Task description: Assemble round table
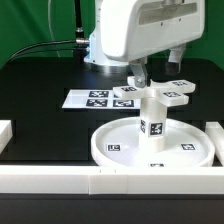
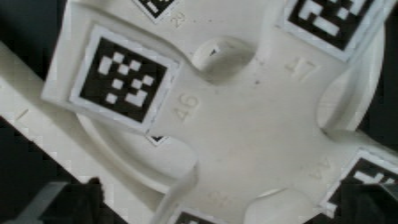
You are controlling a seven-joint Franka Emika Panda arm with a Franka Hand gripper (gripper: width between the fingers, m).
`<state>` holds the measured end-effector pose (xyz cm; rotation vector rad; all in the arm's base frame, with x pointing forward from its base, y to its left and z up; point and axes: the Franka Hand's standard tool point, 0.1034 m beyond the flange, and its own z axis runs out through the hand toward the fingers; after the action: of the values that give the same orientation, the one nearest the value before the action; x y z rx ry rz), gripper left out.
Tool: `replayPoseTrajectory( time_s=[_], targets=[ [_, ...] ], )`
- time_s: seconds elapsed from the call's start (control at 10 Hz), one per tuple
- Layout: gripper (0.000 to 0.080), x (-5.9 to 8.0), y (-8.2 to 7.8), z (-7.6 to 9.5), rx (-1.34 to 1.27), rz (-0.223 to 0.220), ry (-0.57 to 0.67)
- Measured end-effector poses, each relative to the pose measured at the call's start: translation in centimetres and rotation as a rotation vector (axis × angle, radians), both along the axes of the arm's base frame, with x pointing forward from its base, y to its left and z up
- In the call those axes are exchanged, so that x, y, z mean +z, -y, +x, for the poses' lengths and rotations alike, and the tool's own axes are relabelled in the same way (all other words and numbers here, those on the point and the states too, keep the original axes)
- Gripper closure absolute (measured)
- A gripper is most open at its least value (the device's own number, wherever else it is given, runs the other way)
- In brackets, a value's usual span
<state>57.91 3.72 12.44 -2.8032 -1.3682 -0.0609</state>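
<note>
The large rimmed round disc (image 1: 118, 148) lies flat at the front. The short thick leg (image 1: 153, 122) stands upright in its middle, a tag on its side. The cross-shaped foot (image 1: 160, 96) sits on top of the leg. My gripper (image 1: 146, 82) hangs straight down onto the foot, with one dark finger (image 1: 138, 74) showing beside the hub. In the wrist view the foot (image 2: 231, 110) fills the picture, very close, with tags on its arms. The jaws stand open.
The marker board (image 1: 92, 98) lies flat behind the disc, toward the exterior view's left. Long white border rails run along the front (image 1: 60, 180) and at both sides (image 1: 5, 132). The arm's base stands at the back.
</note>
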Motion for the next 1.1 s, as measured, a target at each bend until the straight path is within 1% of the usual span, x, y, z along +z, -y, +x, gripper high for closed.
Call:
replayPoseTrajectory(
  time_s=[0.1, 0.2, 0.3, 0.5, 0.8, 1.1],
  targets=[
    [0.0151, 0.0, 0.1, 0.0, 0.029, -0.001, 0.001],
    [0.0151, -0.1, 0.3, 0.0, 0.119, -0.008, 0.002],
    [0.0151, -0.4, 0.3, -0.3, 0.162, -0.013, 0.011],
    [0.0151, -0.6, 0.1, -1.0, 0.169, -0.014, 0.013],
    [0.0151, -1.1, 0.3, -1.7, 0.174, -0.014, 0.0],
    [0.0151, -1.8, 0.4, -1.9, 0.173, -0.015, -0.011]
  ],
)
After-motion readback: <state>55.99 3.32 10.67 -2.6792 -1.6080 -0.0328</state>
